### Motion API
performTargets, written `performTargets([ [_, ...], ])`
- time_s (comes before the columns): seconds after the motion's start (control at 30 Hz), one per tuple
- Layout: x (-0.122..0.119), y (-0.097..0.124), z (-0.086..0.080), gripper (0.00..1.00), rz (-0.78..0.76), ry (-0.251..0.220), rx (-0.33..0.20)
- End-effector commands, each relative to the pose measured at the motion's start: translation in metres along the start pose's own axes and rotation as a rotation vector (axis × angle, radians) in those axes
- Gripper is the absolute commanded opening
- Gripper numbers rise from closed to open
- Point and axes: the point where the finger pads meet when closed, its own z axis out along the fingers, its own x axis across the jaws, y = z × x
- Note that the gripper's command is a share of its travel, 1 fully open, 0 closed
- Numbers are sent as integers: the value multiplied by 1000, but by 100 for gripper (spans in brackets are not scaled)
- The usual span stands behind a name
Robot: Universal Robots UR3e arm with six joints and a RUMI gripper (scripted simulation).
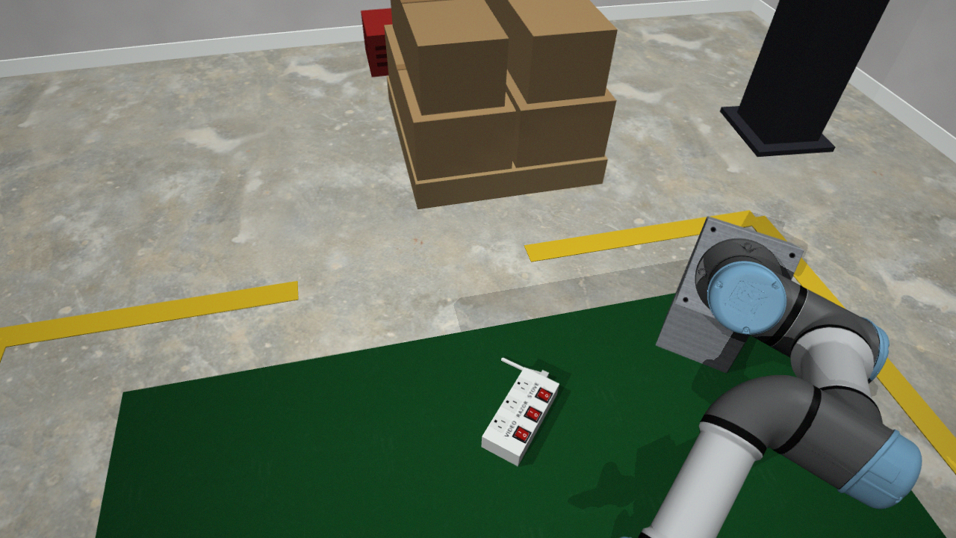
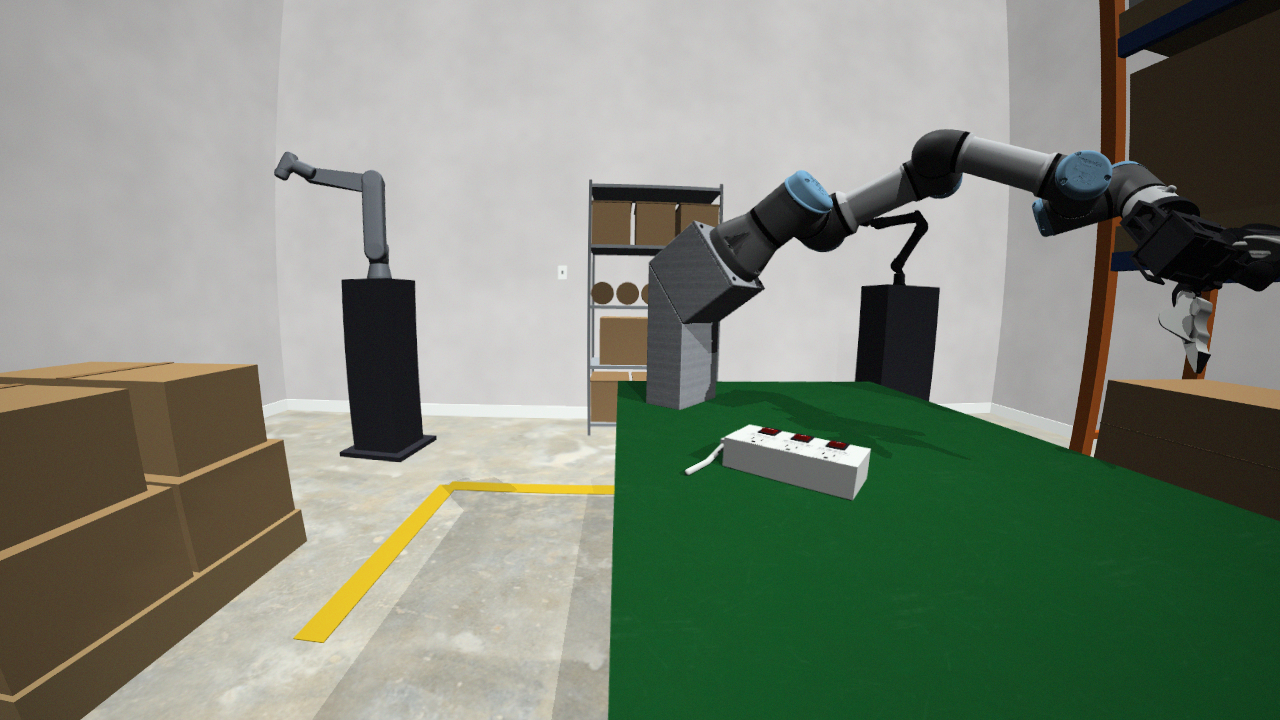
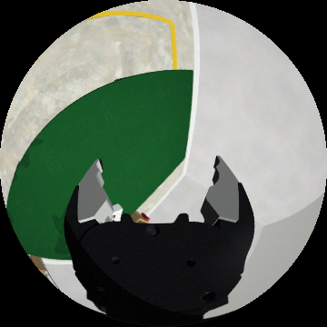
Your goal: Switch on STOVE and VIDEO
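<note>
The white power strip [image 1: 509, 420] [image 2: 796, 462] lies the right way up on the green mat [image 1: 267, 435] [image 2: 895, 591] [image 3: 113, 127]. It has three red rocker switches, STOVE [image 1: 546, 394] [image 2: 768, 432] at the cord end, RAZOR [image 1: 535, 413] [image 2: 802, 437] in the middle and VIDEO [image 1: 523, 433] [image 2: 836, 444] at the far end. I cannot tell which way each rocker is set. My gripper [image 2: 1193, 344] [image 3: 157, 157] is open and empty. It hangs high above the mat, far off to the side of the strip, and is out of the top view.
The arm's grey pedestal [image 1: 694, 320] [image 2: 680, 358] stands at the mat's back corner. A cardboard box [image 2: 1190, 429] sits under the gripper beside an orange rack post [image 2: 1096, 313]. Stacked boxes [image 1: 501, 100] [image 2: 107, 483] and a black pedestal [image 1: 795, 73] stand on the floor.
</note>
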Motion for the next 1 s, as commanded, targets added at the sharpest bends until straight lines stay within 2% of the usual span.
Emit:
performTargets([
  [0.0, 1, 0, -1, 100, 2, 2, 2],
  [0.53, 1, 0, -1, 100, 2, 2, 2],
  [0.57, 1, 0, -1, 0, 2, 2, 2],
  [0.97, 1, 0, -1, 0, 2, 2, 2],
])
